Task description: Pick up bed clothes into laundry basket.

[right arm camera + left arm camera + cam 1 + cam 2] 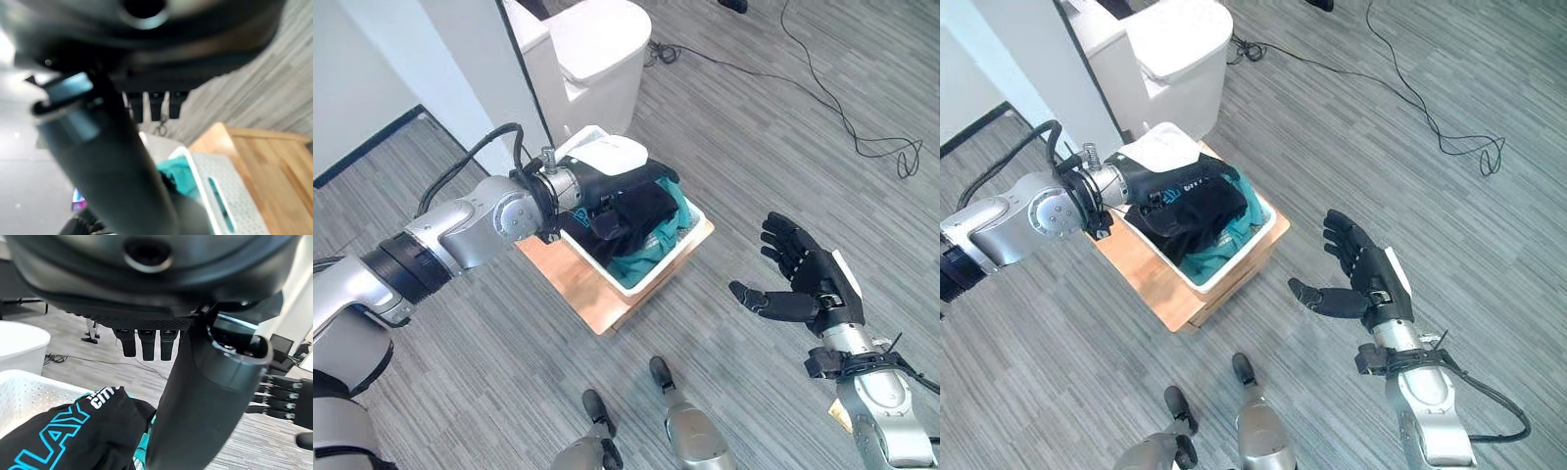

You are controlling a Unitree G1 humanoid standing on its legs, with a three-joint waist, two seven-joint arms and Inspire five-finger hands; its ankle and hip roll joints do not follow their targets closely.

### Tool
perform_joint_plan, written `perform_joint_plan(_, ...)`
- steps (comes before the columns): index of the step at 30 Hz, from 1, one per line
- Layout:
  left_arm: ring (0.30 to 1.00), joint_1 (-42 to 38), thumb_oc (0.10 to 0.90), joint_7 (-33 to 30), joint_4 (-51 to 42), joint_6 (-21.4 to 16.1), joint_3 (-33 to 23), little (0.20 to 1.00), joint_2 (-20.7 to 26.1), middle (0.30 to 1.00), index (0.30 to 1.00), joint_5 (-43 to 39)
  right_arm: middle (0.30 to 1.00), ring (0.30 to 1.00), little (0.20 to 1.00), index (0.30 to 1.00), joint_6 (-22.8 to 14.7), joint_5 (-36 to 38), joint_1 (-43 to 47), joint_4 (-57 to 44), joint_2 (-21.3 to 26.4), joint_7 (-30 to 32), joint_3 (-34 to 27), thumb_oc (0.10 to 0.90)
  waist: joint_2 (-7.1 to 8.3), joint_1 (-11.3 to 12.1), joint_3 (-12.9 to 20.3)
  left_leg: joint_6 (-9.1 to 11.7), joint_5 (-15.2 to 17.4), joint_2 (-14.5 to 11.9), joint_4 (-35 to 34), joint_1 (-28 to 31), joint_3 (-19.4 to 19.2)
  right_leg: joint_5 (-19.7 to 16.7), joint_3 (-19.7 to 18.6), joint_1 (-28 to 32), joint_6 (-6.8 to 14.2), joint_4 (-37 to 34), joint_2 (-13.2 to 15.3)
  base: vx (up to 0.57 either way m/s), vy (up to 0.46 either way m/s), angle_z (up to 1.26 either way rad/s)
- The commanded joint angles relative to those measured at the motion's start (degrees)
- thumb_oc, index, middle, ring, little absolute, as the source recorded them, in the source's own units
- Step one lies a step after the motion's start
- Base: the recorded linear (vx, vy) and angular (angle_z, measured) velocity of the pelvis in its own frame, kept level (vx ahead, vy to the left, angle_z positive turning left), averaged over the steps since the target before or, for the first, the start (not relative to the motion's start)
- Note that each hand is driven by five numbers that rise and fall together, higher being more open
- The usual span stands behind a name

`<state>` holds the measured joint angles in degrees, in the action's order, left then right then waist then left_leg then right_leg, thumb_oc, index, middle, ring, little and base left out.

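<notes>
While left hand (607,201) is hovering over basket (690,245), fingers hanging loose, holding nothing, I'm seeing black shirt (641,211) and teal cloth (641,257) lying inside. Right hand (808,279) is waiting spread wide. Clothes looking soft, light, floppy; I'm guessing bunching a fold works best.

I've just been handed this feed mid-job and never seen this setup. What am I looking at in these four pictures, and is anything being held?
Two pictures look down from the humanoid robot's head; two come from cameras on its wrists. A white perforated plastic laundry basket sits on a low wooden platform on the grey plank floor. Inside it lie a black garment with teal lettering and teal cloth. The left hand is over the basket, its fingers straight in the left wrist view, holding nothing that I can see. The right hand hangs open beside the basket, empty. A white toilet stands behind.
</notes>
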<state>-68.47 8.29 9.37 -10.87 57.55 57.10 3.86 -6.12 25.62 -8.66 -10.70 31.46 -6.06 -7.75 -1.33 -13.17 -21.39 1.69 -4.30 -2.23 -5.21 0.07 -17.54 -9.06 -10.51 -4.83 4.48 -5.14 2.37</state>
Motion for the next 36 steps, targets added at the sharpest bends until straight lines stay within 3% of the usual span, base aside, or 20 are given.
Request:
perform_joint_plan(1,0.900,-6.6,0.800,-4.7,-0.6,-3.3,-7.0,0.900,3.4,0.900,0.900,-6.2,0.900,0.900,0.900,0.900,-5.4,2.3,0.1,-6.6,3.8,-0.8,-6.7,0.800,-1.17,1.5,6.5,1.4,5.1,-0.2,0.2,2.7,5.2,9.1,5.1,2.3,5.9,3.1,1.6,-0.01,-0.030,0.24)
perform_joint_plan(5,0.900,-0.3,0.800,-7.2,-3.9,-4.6,-15.1,0.900,6.4,0.900,0.900,-10.4,0.900,0.900,0.900,0.900,-5.4,1.9,-0.6,-6.7,2.9,-1.0,-7.3,0.800,-0.95,3.1,8.0,1.4,5.1,-0.1,0.2,3.2,6.5,9.6,6.4,3.7,5.6,3.1,1.9,0.00,-0.026,0.19)
perform_joint_plan(8,0.900,12.9,0.800,-8.6,-5.7,-5.5,-28.1,0.900,5.7,0.900,0.900,-16.8,0.900,0.900,0.900,0.900,-5.2,1.6,-1.5,-6.8,1.6,-1.1,-7.9,0.800,-0.34,4.6,9.3,1.5,5.2,-0.1,0.2,3.9,7.5,10.4,7.4,5.0,5.3,3.5,2.0,0.03,-0.028,0.16)
perform_joint_plan(9,0.900,23.5,0.800,-9.6,-5.9,-6.1,-38.1,0.900,2.0,0.900,0.900,-22.3,0.900,0.900,0.900,0.900,-5.0,1.8,-1.8,-6.9,0.8,-1.3,-7.7,0.800,-0.08,5.2,9.7,1.4,5.6,0.0,0.2,4.7,8.2,11.3,7.8,5.8,5.0,4.2,2.1,0.02,-0.020,0.31)
perform_joint_plan(11,0.900,30.9,0.800,-7.8,-8.1,-5.3,-43.2,0.900,0.2,0.900,0.900,-23.6,0.900,0.900,0.900,0.900,-4.9,2.0,-2.1,-6.8,1.2,-1.1,-7.2,0.800,-0.67,4.8,10.3,1.4,5.5,-0.1,0.2,4.8,8.3,11.5,7.9,5.7,4.8,4.8,2.0,0.01,-0.010,0.26)
perform_joint_plan(13,0.900,43.4,0.800,-6.5,-10.0,-5.4,-51.1,0.900,-7.8,0.900,0.900,-29.2,0.900,0.900,0.900,0.900,-4.7,2.7,-2.7,-6.4,-0.6,-1.4,-6.5,0.800,-0.23,5.5,11.0,1.2,5.8,0.0,0.2,5.5,8.8,12.3,8.2,6.2,4.2,6.0,2.1,0.02,-0.003,0.17)
perform_joint_plan(14,0.900,47.3,0.800,-5.2,-10.4,-4.9,-52.3,0.900,-11.2,0.900,0.900,-31.4,0.900,0.900,0.900,0.900,-4.7,3.1,-2.5,-5.8,-1.9,-1.3,-6.1,0.800,-0.05,5.9,11.4,1.2,5.8,0.0,0.2,5.5,9.1,12.5,8.3,6.3,3.9,6.2,2.0,0.04,-0.008,0.14)
perform_joint_plan(17,0.900,67.5,0.800,-2.4,-6.1,-2.0,-58.9,0.900,-33.5,0.900,0.900,-41.3,0.900,0.900,0.900,0.900,-4.2,2.7,-2.0,-0.4,-11.7,1.5,-0.3,0.800,0.47,8.1,13.7,0.4,6.3,0.3,0.2,7.0,10.2,13.4,9.0,8.3,2.6,6.1,2.0,0.03,-0.016,0.19)
perform_joint_plan(20,0.900,76.2,0.800,-1.5,-4.5,-0.8,-60.1,0.900,-39.6,0.900,0.900,-41.5,0.900,0.900,0.900,0.900,-3.0,1.8,-4.6,1.0,-14.9,0.6,2.6,0.800,0.47,9.3,14.9,0.0,6.6,0.3,0.3,7.6,10.1,13.6,9.5,9.4,2.1,5.1,1.7,0.01,-0.012,0.20)
perform_joint_plan(23,0.900,78.4,0.800,-0.9,-2.0,-0.2,-59.8,0.900,-43.0,0.900,0.900,-42.8,0.900,0.900,0.900,0.900,-2.2,-1.1,-5.9,2.1,-15.2,-0.5,5.5,0.800,0.56,10.2,15.4,-0.2,6.7,0.4,0.6,7.9,10.9,14.3,10.2,10.2,1.8,5.7,1.6,-0.01,-0.025,0.18)
perform_joint_plan(25,0.900,78.6,0.800,-1.0,-0.5,0.2,-59.0,0.900,-47.2,0.900,0.900,-49.6,0.900,0.900,0.900,0.900,-2.3,-2.1,-6.2,3.3,-15.7,-0.7,8.2,0.800,0.68,11.0,15.5,-0.3,6.5,0.5,0.8,7.7,11.8,14.6,10.9,10.5,1.5,6.0,1.7,-0.03,-0.020,0.14)
perform_joint_plan(36,0.900,82.3,0.800,-0.6,-0.5,1.3,-52.3,0.900,-47.9,0.900,0.900,-49.9,0.900,0.900,0.900,0.900,-4.6,-0.5,-10.7,3.7,-17.5,1.6,7.2,0.800,0.17,10.5,15.6,-0.4,6.6,0.5,1.8,7.6,12.8,15.1,10.9,10.6,1.6,6.5,1.4,-0.01,-0.007,0.00)
